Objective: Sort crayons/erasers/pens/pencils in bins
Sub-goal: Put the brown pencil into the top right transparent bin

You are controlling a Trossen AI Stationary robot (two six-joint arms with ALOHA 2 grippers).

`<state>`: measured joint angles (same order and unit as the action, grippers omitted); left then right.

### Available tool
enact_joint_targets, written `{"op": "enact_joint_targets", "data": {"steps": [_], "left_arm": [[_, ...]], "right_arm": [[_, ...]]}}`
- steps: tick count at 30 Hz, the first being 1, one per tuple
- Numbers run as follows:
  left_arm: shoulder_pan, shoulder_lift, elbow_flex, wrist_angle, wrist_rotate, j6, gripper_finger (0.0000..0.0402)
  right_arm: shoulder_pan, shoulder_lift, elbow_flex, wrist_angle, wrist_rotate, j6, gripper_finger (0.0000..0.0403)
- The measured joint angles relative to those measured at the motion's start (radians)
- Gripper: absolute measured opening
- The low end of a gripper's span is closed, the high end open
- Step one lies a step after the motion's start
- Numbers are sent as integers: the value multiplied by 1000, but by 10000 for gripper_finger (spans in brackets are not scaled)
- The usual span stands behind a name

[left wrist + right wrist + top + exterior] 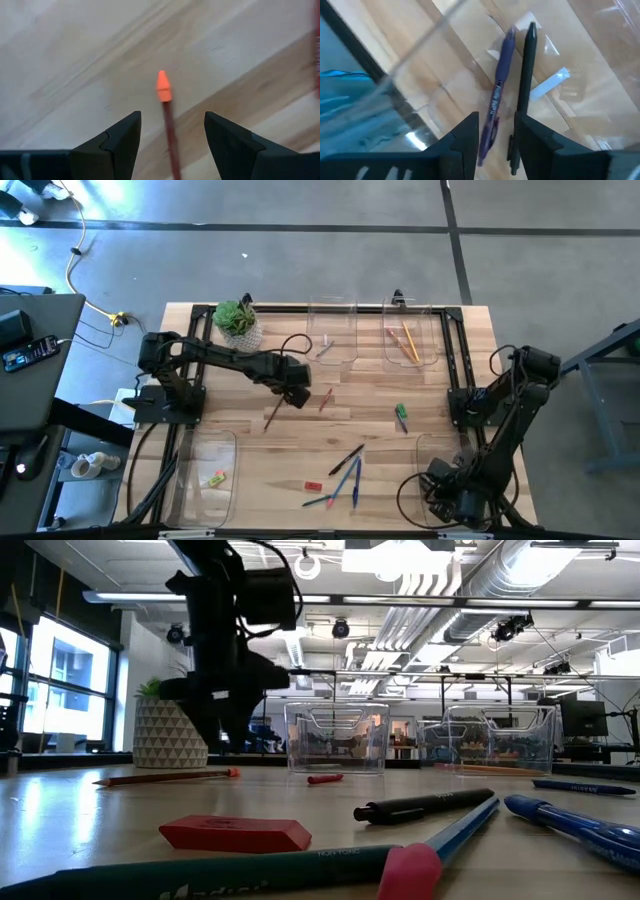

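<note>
A red-brown pencil (273,416) with an orange eraser end (162,86) lies on the wooden table left of centre. My left gripper (172,117) hovers open just above that end, one finger on either side of the shaft; the low view shows the gripper (215,740) clear of the table. My right gripper (496,118) is open over the near right bin (425,448), above a purple pen (501,75) and a black pen (526,75) that lie on the bin's floor. The far right bin (432,330) holds pencils (408,343).
A potted plant (238,323) stands at the far left, next to the far middle bin (333,310). The near left bin (190,465) holds erasers (215,478). Loose pens (348,470), a red eraser (313,485), a red crayon (325,400) and green pieces (401,415) lie mid-table.
</note>
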<state>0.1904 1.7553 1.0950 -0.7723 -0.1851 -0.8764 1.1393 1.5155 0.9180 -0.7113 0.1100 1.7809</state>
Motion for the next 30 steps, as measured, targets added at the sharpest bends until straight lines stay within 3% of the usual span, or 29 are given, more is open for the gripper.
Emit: {"op": "enact_joint_targets", "data": {"steps": [9, 20, 30], "left_arm": [[33, 55, 0, 17, 52, 43, 205], [41, 107, 3, 17, 91, 77, 202], [41, 110, 2, 22, 96, 77, 116]], "right_arm": [[0, -109, 0, -56, 121, 29, 105], [-2, -200, 0, -129, 162, 30, 80], [-8, -262, 1, -165, 254, 29, 73]]}}
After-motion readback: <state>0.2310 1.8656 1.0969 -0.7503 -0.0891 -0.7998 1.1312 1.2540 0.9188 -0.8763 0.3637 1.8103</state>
